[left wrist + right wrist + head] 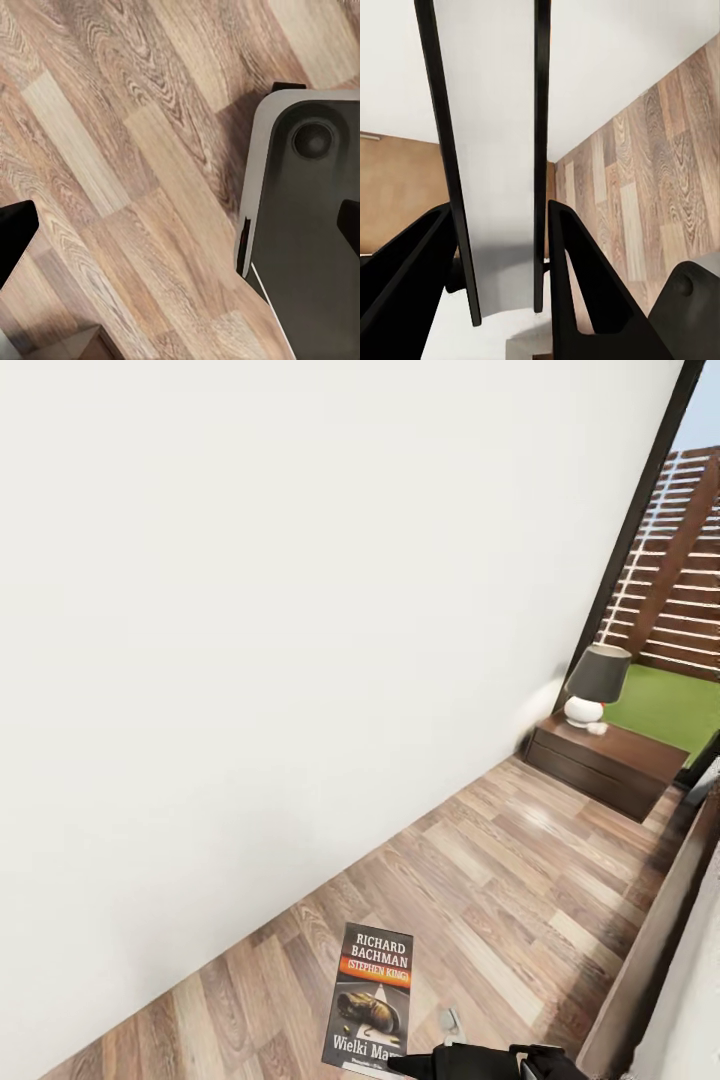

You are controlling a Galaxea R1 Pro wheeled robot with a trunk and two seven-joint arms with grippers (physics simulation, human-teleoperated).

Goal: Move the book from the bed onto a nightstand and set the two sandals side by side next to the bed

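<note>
The book point(372, 1000), a dark paperback with an orange band and white lettering, hangs over the wood floor at the bottom of the head view. My right gripper point(425, 1065) is shut on its lower edge. In the right wrist view the book point(495, 135) stands edge-on, clamped between the black fingers point(585, 285). A nightstand point(610, 765) stands far ahead by the window. The bed's dark frame point(650, 950) runs along the right edge. My left gripper point(184, 229) is open over bare floor. The sandals are out of view.
A grey-shaded lamp with a white base point(595, 685) sits on the nightstand. A long white wall point(250, 660) borders the floor strip on the left. A dark-framed window point(690, 610) shows grass and fence. My grey base point(307, 225) sits under the left arm.
</note>
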